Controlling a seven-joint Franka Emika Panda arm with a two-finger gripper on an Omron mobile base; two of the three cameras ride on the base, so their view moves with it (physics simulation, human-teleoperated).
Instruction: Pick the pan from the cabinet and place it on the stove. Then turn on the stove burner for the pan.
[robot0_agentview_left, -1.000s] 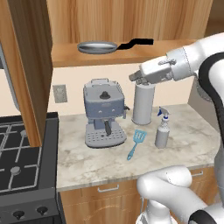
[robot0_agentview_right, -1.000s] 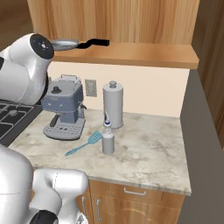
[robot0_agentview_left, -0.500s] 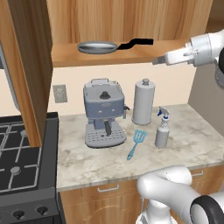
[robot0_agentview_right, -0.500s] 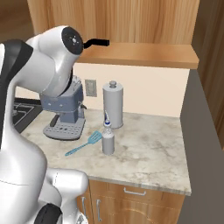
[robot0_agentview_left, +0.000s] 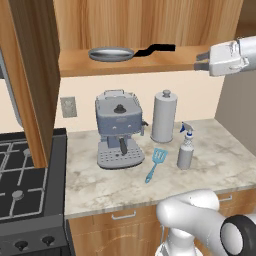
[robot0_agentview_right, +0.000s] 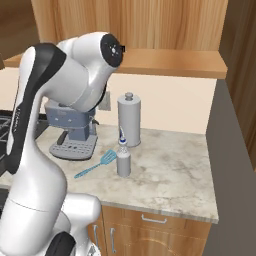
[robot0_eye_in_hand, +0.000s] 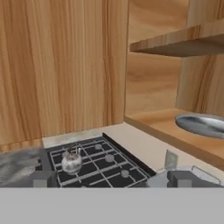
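A rendered kitchen is shown, and every place here is given relative to the pan (robot0_agentview_left: 111, 54), a shallow silver dish with a thin black handle (robot0_agentview_left: 156, 49). The pan is seen resting on the bottom shelf of the open wooden cabinet (robot0_agentview_left: 150, 62), untouched. Its long axis is laid along the shelf: the handle is pointed away from the bowl toward the right side of the left base view, with its tip kicked up slightly. Further along that same line, beyond the handle's end and at about the same height, the claw (robot0_agentview_left: 201, 58) is held level, its dark fingers aimed past the pan, toward the stove's side. A clear gap is left between fingers and handle, so nothing is gripped; the fingers are spread wide apart. From the hand view, the pan's rim (robot0_eye_in_hand: 202, 124) is caught at the right edge, ahead of the spread fingertips. It is judged that the handle, not the bowl, is the nearer part, and that a move toward the shelf, to the right in the hand view, would be needed for the handle to be reached. Below the pan, on the marble counter (robot0_agentview_left: 215, 165), a grey coffee machine (robot0_agentview_left: 119, 129) is stood almost directly underneath, with a grey canister (robot0_agentview_left: 164, 116), a spray bottle (robot0_agentview_left: 185, 146) and a blue spatula (robot0_agentview_left: 155, 164) further toward the claw's side. The black stove (robot0_agentview_left: 25, 190) is set lower still, on the side of the pan away from the claw.
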